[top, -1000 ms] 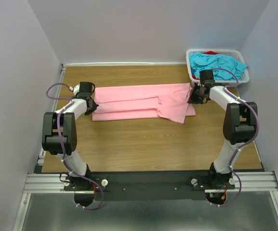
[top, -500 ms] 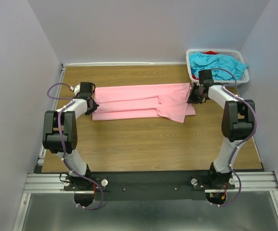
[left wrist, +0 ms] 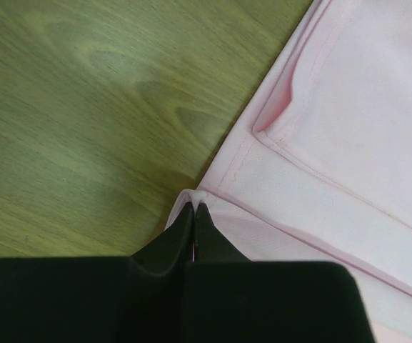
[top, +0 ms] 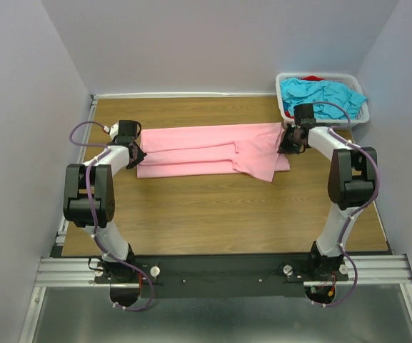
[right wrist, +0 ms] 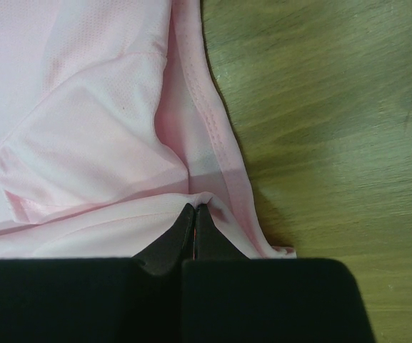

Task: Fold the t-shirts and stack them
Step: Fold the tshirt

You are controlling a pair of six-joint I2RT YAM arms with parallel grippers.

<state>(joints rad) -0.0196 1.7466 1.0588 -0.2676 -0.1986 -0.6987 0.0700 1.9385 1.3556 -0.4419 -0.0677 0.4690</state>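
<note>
**A:** Where do we find the pink t-shirt (top: 206, 150)?

**B:** It lies flat on the table (top: 213, 214), in the upper middle of the top view. It makes a long band from left to right, and we see folded layers on it.

**A:** What does the left pincer (top: 138, 154) do?

**B:** It is low at the left end of the band. In the left wrist view its two fingers are pressed together at the bottom middle of the frame. A corner of pink cloth sits between the tips, so it is pinching the shirt there.

**A:** And the right pincer (top: 288, 146)?

**B:** It is at the right end of the band. In the right wrist view its fingers are also together, and a pink fold beside the hem is caught between the tips. Bare wood shows on the right of that frame.

**A:** Do we see other shirts?

**B:** Yes. The turquoise t-shirts (top: 323, 94) are heaped in the white basket (top: 280, 93) at the upper right of the top view, near the right pincer. A bit of red cloth (top: 313, 77) shows at its far rim.
</note>
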